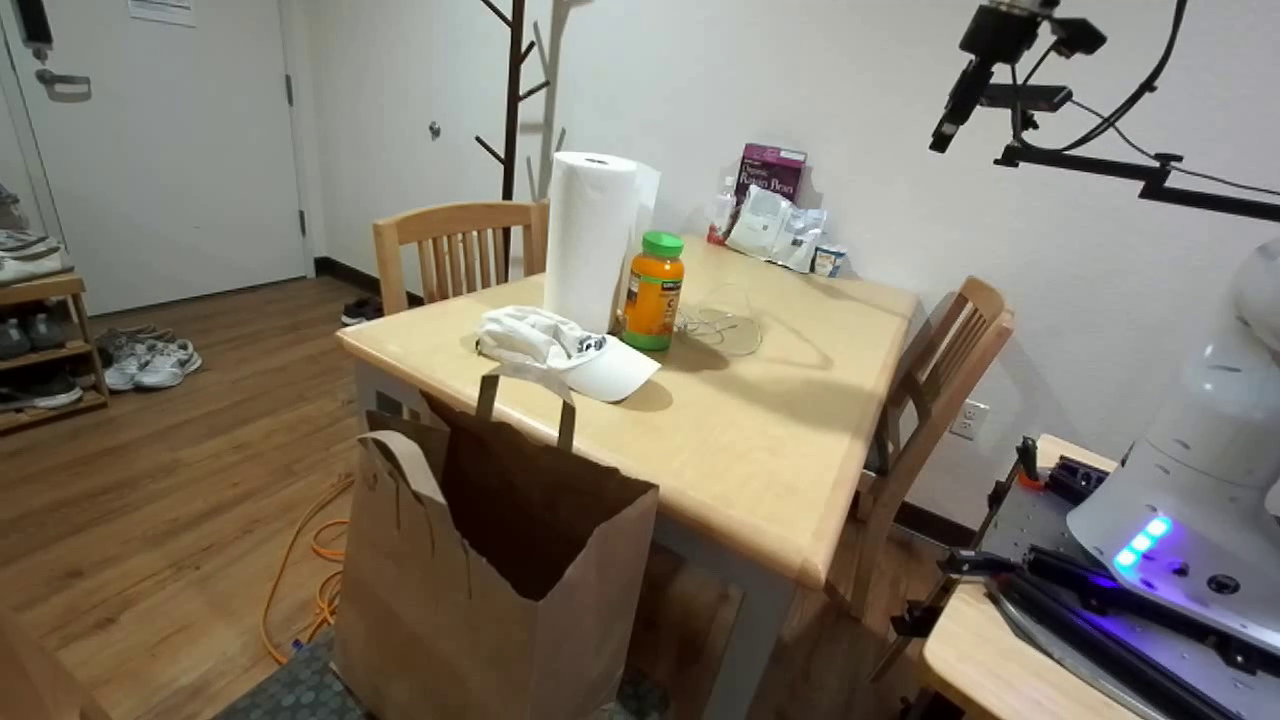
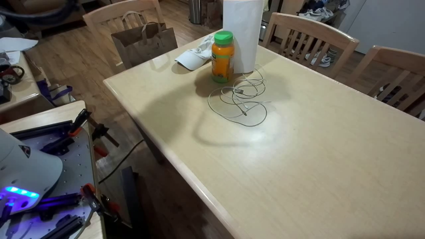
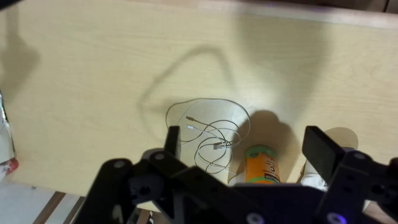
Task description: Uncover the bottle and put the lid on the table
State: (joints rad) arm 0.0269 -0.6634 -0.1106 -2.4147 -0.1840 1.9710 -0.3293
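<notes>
Both exterior views show chairs (image 2: 313,26) beside the table (image 2: 292,156) (part-shadowed).

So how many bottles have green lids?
1: the orange bottle, upright on the table beside the paper towel roll, green lid on. The paper bag could hide others.

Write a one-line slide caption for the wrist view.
Open gripper above a pale wooden table, where looped cables lie beside an upright orange bottle.
</notes>
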